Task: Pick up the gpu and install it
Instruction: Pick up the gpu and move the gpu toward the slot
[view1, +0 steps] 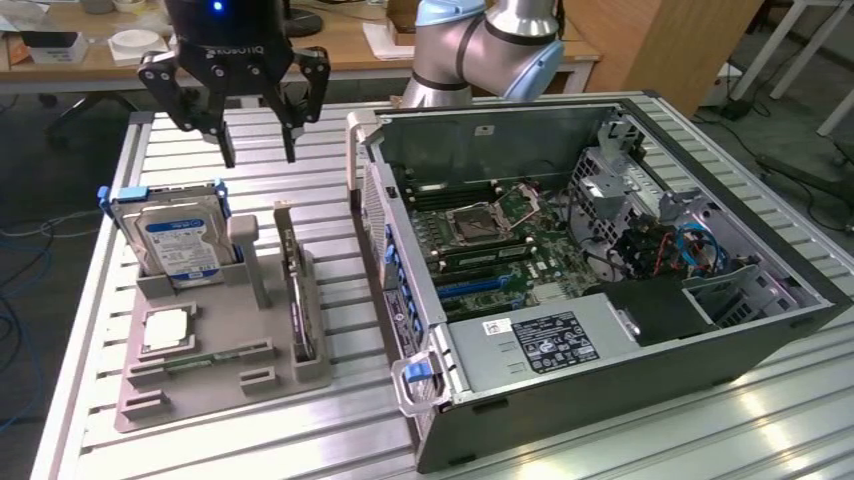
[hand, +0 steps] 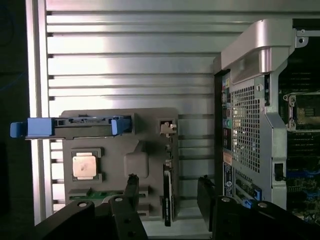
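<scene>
A: While hanging over the grey fixture (view1: 200, 405) just beside the computer case (view1: 601, 385), shows what at the gripper (view1: 258, 155)?

B: Shows jaws spread wide, gripping nothing; hovers well clear of every part, touching none.

A: And where to look for the gpu (view1: 299, 300)?

B: Stands on edge in the fixture slot nearest the case, untouched; lies roughly under the gap between the fingers (hand: 205, 195), going by the wrist view; carries a silver bracket (view1: 283, 222) upright at one end; not to be mixed up with the hard drive (view1: 180, 240), slotted on the fixture's side farther from the case.

A: How likely to handle?

B: Probably light and stiff, yet fragile; thin enough to twist out of a loose or off-centre pinch; smooth on the board faces, so apt to slip.

A: Where to take hold, then?

B: Best across the two flat faces near the exposed top edge, about mid-length for balance; better kept off raised components and off the contact edge buried in the slot; worth squeezing only firmly enough to hold; wise to keep upright, for fear of binding against the slot walls.
</scene>
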